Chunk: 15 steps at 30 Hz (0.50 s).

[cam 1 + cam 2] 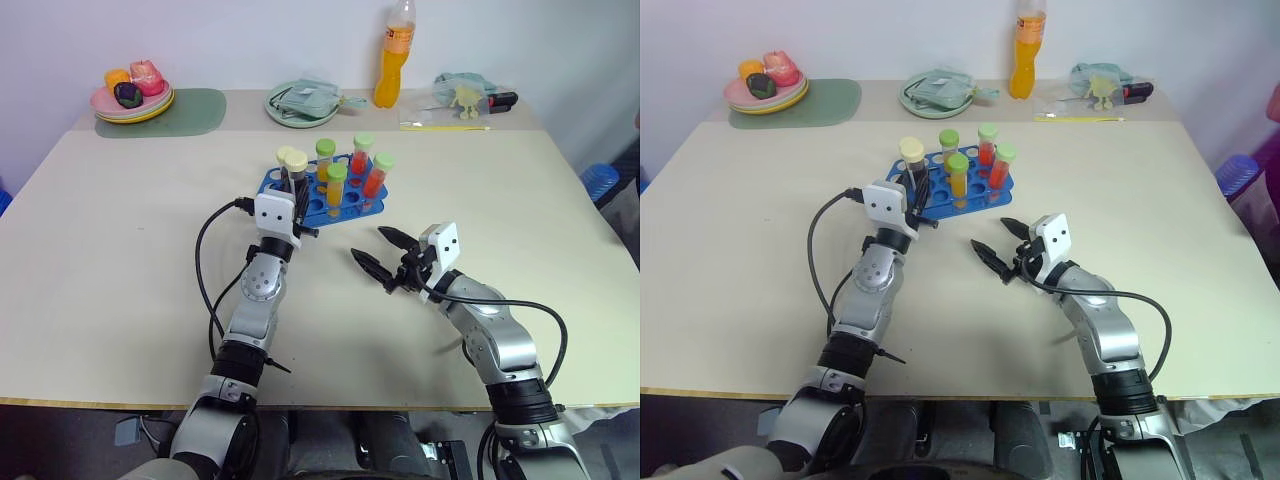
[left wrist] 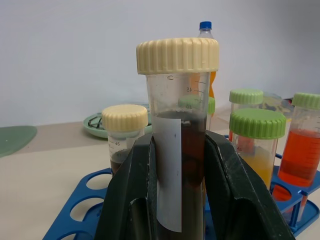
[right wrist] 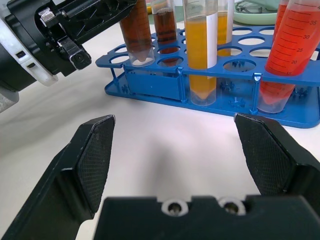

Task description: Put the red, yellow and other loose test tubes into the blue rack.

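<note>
- My left gripper (image 2: pixel 180 200) is clamped on a brown-liquid test tube (image 2: pixel 180 165) with a cream cap, holding it upright at the near left corner of the blue rack (image 1: pixel 345 206).
- In the right wrist view, the tube's rounded tip sits at the level of the rack's top plate, over or just entering a hole; I cannot tell which. I judge this insertion as started but not finished.
- A second cream-capped brown tube (image 2: pixel 123 137) already stands in the rack just beside the held one.
- Four green-capped tubes also stand in the rack: two orange-yellow (image 1: pixel 336 188), two red (image 1: pixel 378 176).
- My right gripper (image 1: pixel 385 258) hovers empty above the table (image 1: pixel 120 280), fingers spread wide, near the rack's front edge.
- I see no loose tubes lying on the table; I judge the held tube to be the last one remaining.
</note>
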### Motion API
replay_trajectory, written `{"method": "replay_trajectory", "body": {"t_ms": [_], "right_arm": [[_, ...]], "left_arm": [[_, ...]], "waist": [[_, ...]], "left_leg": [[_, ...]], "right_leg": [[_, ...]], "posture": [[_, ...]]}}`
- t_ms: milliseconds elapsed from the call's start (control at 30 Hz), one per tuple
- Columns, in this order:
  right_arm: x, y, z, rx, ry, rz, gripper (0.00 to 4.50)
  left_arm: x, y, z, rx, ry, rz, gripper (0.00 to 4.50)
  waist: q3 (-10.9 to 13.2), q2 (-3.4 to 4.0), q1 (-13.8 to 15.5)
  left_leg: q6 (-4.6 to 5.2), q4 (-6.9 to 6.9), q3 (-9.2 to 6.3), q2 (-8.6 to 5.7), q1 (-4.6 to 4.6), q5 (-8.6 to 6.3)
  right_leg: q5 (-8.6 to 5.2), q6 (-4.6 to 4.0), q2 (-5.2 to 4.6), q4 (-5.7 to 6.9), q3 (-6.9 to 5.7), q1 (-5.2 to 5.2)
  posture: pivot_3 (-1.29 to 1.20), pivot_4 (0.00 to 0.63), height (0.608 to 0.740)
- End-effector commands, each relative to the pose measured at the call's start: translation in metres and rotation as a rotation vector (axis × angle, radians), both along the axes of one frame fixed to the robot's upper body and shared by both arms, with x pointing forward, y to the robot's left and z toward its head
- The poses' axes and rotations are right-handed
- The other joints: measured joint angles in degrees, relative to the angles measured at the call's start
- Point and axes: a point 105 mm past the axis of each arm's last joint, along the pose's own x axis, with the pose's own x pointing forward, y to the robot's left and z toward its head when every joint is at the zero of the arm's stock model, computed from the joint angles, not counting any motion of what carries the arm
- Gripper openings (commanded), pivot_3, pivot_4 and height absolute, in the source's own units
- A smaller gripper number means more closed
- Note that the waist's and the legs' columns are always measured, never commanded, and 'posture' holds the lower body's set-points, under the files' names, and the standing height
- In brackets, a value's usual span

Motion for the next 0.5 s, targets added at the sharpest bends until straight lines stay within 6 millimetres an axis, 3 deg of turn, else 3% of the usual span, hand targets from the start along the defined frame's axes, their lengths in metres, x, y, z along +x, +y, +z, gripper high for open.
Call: {"method": "replay_trajectory", "body": {"t_ms": [33, 500], "right_arm": [[-0.0045, 0.0039, 0.0146, 0.011, -0.069, 0.019, 4.22], [-0.0072, 0.0041, 0.0126, 0.010, -0.062, 0.019, 4.22]], "left_arm": [[-0.0016, 0.0012, 0.0127, 0.005, -0.054, 0.013, 0.75], [0.0046, 0.0002, 0.0142, 0.007, -0.053, 0.018, 0.75]], "waist": [[0.0, 0.00, 0.0], [0.0, 0.00, 0.0]], "left_leg": [[0.00, 0.00, 0.00, 0.00, 0.00, 0.00], [0.00, 0.00, 0.00, 0.00, 0.00, 0.00]], "right_leg": [[0.00, 0.00, 0.00, 0.00, 0.00, 0.00], [0.00, 0.00, 0.00, 0.00, 0.00, 0.00]], "posture": [[0.00, 0.150, 0.729], [0.00, 0.150, 0.729]]}}
